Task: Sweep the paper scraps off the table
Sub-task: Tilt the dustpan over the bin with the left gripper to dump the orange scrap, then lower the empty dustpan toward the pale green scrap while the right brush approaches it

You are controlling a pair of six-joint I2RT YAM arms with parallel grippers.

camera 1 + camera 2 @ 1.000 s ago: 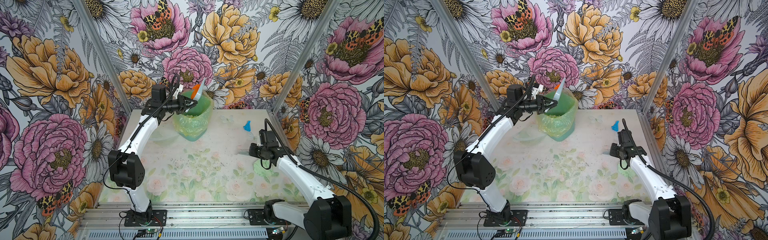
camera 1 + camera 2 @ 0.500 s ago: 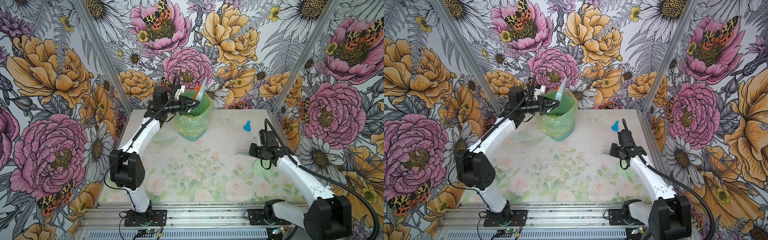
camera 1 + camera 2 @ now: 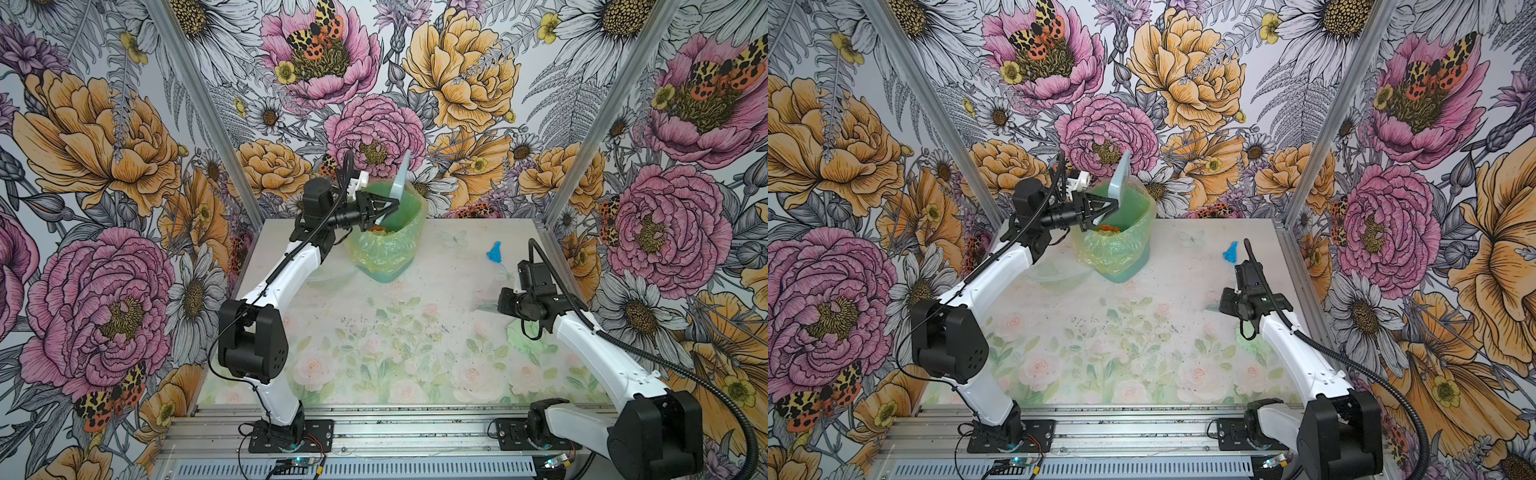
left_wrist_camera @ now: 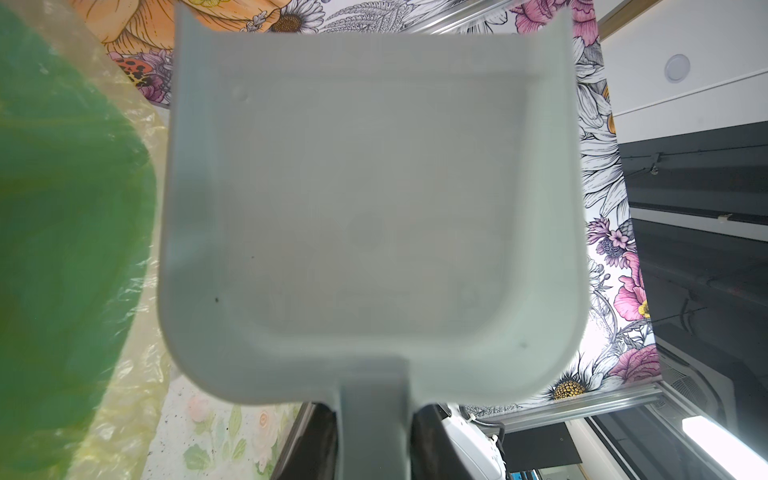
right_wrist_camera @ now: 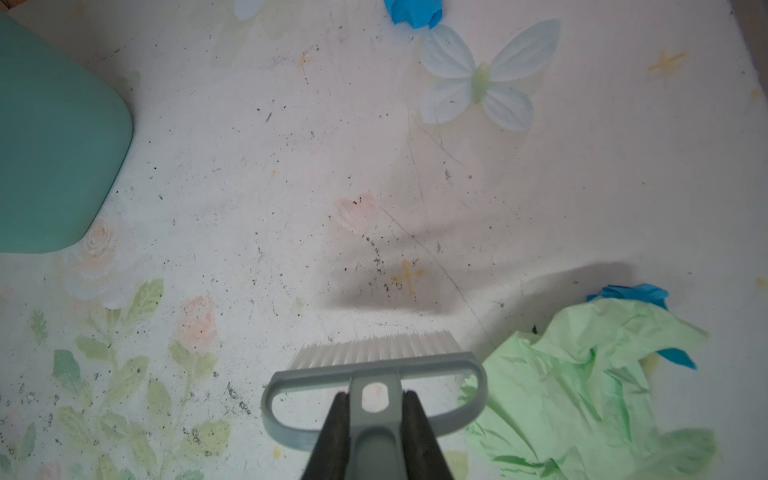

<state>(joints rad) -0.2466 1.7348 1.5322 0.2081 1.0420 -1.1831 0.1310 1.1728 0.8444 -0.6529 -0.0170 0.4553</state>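
Left gripper (image 3: 392, 205) clenched on handle of dustpan (image 3: 401, 178); pan stands steeply tilted, nearly upright, above the rim of the bin (image 3: 390, 253), open face turned toward the bin mouth. Left wrist view: pan interior (image 4: 374, 199) shows a few dark specks, with the green liner just beside it. Orange scrap (image 3: 377, 228) visible inside the bin, under the gripper. Right gripper (image 5: 376, 397) clamped on the handle of the brush (image 5: 374, 353), well to the right of the bin and nearer the front edge of the table (image 3: 374, 365); bristles point toward the bin side and sit above the surface, casting a shadow. Blue scrap (image 3: 494, 252) lies on the table right of the bin, well apart from it, near the right wall. Green scrap (image 5: 582, 374) lies just beside the brush head, on its side away from the bin; second blue scrap (image 5: 633, 293) is partly tucked under it. Dark grit is scattered over the table between bin and brush.
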